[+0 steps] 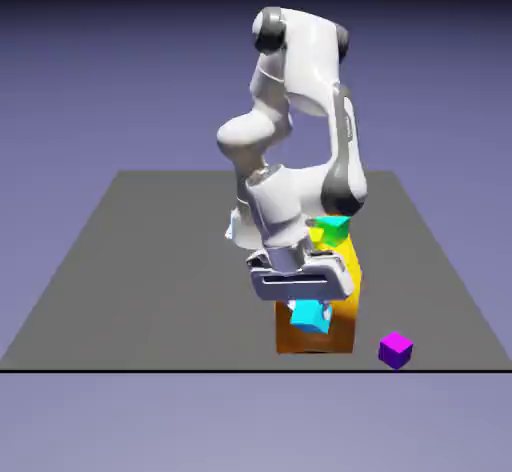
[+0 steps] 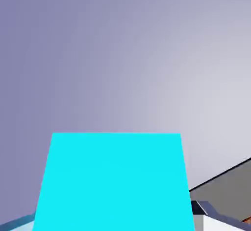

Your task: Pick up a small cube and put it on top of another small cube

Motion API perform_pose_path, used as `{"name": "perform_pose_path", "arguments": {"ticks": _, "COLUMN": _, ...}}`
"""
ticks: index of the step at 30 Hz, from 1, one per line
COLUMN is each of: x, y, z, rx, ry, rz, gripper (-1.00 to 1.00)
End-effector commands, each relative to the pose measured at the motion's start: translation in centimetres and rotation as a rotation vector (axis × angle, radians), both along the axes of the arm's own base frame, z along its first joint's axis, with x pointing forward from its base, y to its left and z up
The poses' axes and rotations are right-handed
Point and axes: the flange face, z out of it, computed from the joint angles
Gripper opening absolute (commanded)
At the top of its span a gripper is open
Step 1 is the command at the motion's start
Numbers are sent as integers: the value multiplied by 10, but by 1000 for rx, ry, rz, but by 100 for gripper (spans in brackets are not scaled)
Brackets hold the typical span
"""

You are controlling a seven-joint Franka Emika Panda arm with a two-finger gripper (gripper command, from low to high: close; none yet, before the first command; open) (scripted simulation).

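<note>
Shown centrally, the white Franka arm (image 1: 295, 110) bends down over the grey desk (image 1: 140, 260), its tool (image 1: 308, 308) clamped on one small cyan-blue cube (image 1: 310, 316). That cube hangs clear of the desk surface, in front of the front face of one big yellow-orange block (image 1: 335, 330), which stands on the desk near its front edge. One teal cube with green sides (image 1: 330, 228) shows above the block, partly hidden by the arm; whether it rests on the block cannot be told. One small purple-magenta cube (image 1: 396, 349) sits on the desk just beside the block, toward the exterior view's right, apart from the tool and from the cyan-blue cube.

Hand view: the cyan-blue cube (image 2: 115, 181) fills the lower middle, large, and hides most of the fingers; only a grey finger tip (image 2: 200, 208) shows at the cube's right side. A grey strip of desk (image 2: 225, 183) and a sliver of orange (image 2: 246, 220) appear at lower right; the rest is blue-violet backdrop (image 2: 122, 54).

Counts: cyan-blue cubes, one; purple-magenta cubes, one; teal cubes, one; yellow-orange blocks, one.
</note>
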Motion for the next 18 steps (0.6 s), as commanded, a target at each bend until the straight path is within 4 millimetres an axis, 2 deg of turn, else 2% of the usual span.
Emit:
{"name": "perform_pose_path", "arguments": {"ticks": 1, "x": 3, "y": 22, "z": -2, "rx": -22, "ry": 3, "rz": 80, "gripper": -100}}
{"name": "perform_pose_path", "arguments": {"ticks": 4, "x": 6, "y": 88, "z": -8, "rx": -80, "ry": 11, "rz": 314, "gripper": -100}}
{"name": "perform_pose_path", "arguments": {"ticks": 8, "x": -2, "y": 173, "z": -18, "rx": -151, "ry": 18, "rz": 611, "gripper": -100}}
{"name": "perform_pose_path", "arguments": {"ticks": 13, "x": -26, "y": 270, "z": -29, "rx": -231, "ry": 11, "rz": 956, "gripper": -100}}
{"name": "perform_pose_path", "arguments": {"ticks": 18, "x": -59, "y": 354, "z": -32, "rx": -302, "ry": -19, "rz": 1262, "gripper": -100}}
